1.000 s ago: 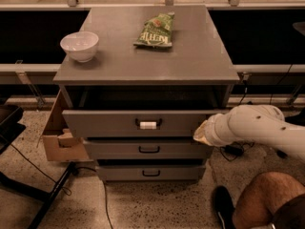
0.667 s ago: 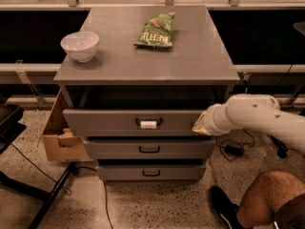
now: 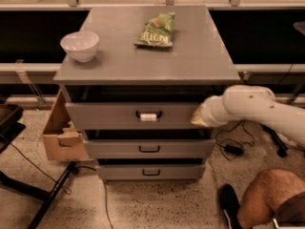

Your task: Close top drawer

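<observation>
The top drawer (image 3: 109, 114) is a wide grey drawer under the cabinet top, standing out only slightly, with a dark gap above its front. Its dark handle (image 3: 148, 115) carries a white tag. My gripper (image 3: 199, 117) sits at the end of the white arm (image 3: 257, 109) that comes in from the right, and it is against the right end of the drawer front.
A white bowl (image 3: 80, 45) and a green snack bag (image 3: 155, 31) lie on the grey cabinet top (image 3: 200, 56). Two plain drawers (image 3: 149, 149) sit below. A cardboard box (image 3: 61, 133) stands left of the cabinet. A person's knee (image 3: 267, 194) is at the lower right.
The arm has moved toward the cabinet, keeping the gripper against the drawer front's right end. The drawer has slid inward.
</observation>
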`<action>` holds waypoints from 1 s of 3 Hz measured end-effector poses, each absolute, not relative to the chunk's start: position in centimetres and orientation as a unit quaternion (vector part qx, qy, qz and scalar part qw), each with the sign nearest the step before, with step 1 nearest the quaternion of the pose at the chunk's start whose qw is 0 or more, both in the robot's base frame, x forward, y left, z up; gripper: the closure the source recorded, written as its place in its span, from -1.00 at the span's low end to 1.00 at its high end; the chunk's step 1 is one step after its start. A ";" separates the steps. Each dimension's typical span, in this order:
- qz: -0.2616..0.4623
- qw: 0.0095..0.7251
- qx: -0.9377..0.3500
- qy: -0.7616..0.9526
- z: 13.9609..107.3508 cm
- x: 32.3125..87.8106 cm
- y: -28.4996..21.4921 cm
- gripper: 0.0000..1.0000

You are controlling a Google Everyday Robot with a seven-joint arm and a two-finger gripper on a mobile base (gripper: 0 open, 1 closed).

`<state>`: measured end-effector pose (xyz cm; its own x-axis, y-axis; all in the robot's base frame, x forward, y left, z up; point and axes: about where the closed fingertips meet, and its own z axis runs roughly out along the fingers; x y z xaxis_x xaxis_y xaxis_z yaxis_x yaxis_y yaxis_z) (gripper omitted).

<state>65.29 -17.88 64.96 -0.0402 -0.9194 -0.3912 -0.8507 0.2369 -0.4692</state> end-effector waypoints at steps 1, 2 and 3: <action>-0.054 0.318 -0.615 0.719 65.0 65.2 -17.9 1.00; -0.054 0.318 -0.615 0.719 65.0 65.2 -17.9 0.74; -0.054 0.318 -0.615 0.719 65.0 65.2 -17.9 0.27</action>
<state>65.21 -17.85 64.95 -0.0402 -0.9194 -0.3912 -0.8508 0.2368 -0.4691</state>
